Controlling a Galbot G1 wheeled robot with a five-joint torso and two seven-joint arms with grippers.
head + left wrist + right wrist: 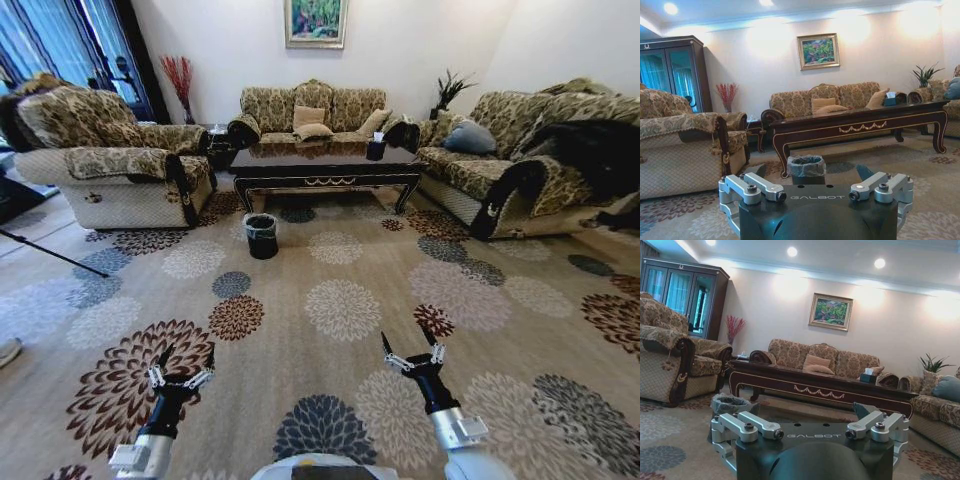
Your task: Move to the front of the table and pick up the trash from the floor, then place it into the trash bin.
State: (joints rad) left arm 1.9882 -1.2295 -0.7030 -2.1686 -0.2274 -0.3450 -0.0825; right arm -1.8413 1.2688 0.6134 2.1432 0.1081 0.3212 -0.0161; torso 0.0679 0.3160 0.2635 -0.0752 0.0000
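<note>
Floral carpet, flat pile, spans the room; three brocade sofas ring the far end. Glossy dark tabletop with gold scroll trim, long axis running left–right, stands well ahead. Round black trash bin, bag-lined, upright, just before the table's left front leg. Trash possibly too small to make out. Left claw and right claw hover low, both spread wide, empty.

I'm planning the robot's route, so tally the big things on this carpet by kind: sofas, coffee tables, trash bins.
sofas: 3
coffee table: 1
trash bin: 1
Total: 5
</note>
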